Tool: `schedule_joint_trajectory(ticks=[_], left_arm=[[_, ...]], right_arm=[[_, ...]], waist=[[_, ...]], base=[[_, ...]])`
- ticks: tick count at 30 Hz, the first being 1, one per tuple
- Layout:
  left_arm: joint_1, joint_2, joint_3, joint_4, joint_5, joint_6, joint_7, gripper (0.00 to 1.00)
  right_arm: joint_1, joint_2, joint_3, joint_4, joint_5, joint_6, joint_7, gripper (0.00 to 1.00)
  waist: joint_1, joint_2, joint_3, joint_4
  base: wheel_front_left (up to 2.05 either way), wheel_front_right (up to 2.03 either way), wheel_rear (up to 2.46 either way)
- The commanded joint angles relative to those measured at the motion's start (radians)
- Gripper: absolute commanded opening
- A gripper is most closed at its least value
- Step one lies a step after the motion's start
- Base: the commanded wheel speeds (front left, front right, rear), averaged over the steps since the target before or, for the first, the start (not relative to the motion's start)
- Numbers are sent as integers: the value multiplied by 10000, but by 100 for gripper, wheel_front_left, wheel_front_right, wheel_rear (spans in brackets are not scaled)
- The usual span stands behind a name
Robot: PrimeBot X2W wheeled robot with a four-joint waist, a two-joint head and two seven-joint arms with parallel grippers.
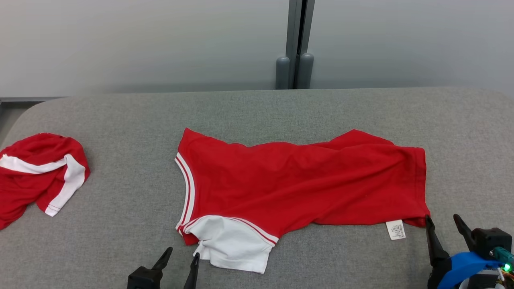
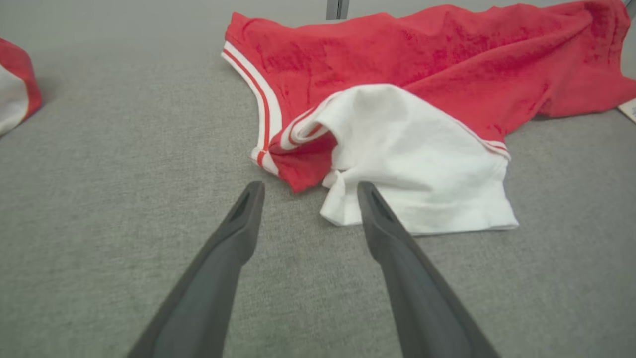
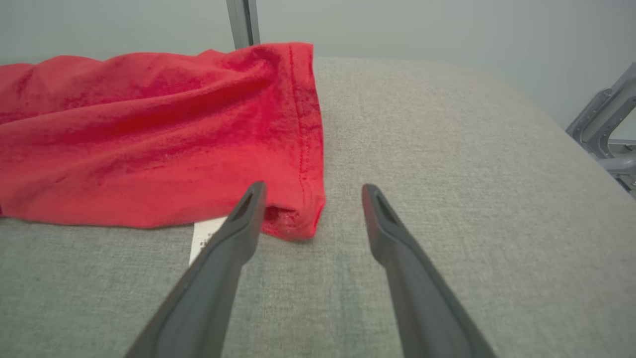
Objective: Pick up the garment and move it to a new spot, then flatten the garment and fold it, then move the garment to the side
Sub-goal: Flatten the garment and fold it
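1. You work on a grey fabric surface [image 1: 120, 116]. A pale wall with a grey post [image 1: 298, 40] stands behind the garment.
2. The red garment [image 1: 301, 180] lies spread mid-surface. A second red bundle [image 1: 40, 176] sits well to its left.
3. Your left gripper [image 1: 183, 252], fingers apart and empty, points at its white sleeve [image 1: 233, 241]. Your right gripper [image 1: 441, 216], likewise released, sits just beside its right hem corner.

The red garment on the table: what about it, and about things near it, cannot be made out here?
Care label: print too small to read, head view; the right gripper covers part of it, right wrist view.
Second red-and-white garment: cut off by the head view's left edge.
Red garment: underside hidden by its own cloth.
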Motion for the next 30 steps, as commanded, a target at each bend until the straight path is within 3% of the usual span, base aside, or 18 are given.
schedule_joint_trajectory(ticks=[1, 8, 17, 18, 19, 20, 21, 22, 23, 30], left_arm=[[-307, 74, -131, 302, -24, -60, -115, 100], [-1459, -71, -1212, 2352, -595, -56, -748, 100], [-2498, -169, -1726, 3931, -1074, -54, -1314, 100], [-2552, -178, -1788, 4023, -1153, -54, -1351, 93], [-2585, -203, -1855, 4102, -1249, -54, -1367, 51], [-2627, -213, -1926, 4171, -1283, -55, -1377, 26], [-2651, -238, -1999, 4195, -1379, -55, -1401, 0], [-2636, -285, -2027, 4180, -1562, -55, -1430, 0], [-2639, -269, -2076, 4120, -1620, -55, -1450, 0], [-2314, -34, -1773, 2711, -1771, -56, -1502, 0]], right_arm=[[-301, -112, 15, 322, 69, 1, -113, 100], [-1521, -304, 338, 2151, 315, 1, -462, 100], [-2355, -264, 951, 3714, 708, 1, -605, 100], [-2408, -241, 1001, 3845, 797, 1, -606, 100], [-2430, -207, 1085, 4000, 880, 1, -601, 100], [-2459, -168, 1173, 4078, 995, 1, -590, 100], [-2475, -113, 1228, 4106, 1140, 1, -588, 82], [-2452, -57, 1349, 4147, 1243, 3, -587, 16], [-2429, -22, 1425, 4123, 1442, 3, -588, 0], [-1865, -273, 1739, 2699, 2273, 1, -602, 0]], waist=[[-1, 0, 107, 8], [-1, 0, 640, -72], [-1, 0, 832, -83], [-1, 0, 833, -76], [-1, 0, 823, -65], [-1, 0, 812, -48], [-1, 0, 779, -24], [-1, 0, 755, -12], [-1, 0, 731, 0], [-1, 0, 506, 86]], base=[[0, 0, 0], [0, 0, 0], [0, 0, 0], [0, 0, 0], [0, 0, 0], [0, 0, 0], [0, 0, 0], [0, 0, 0], [0, 0, 0], [0, 0, 0]])
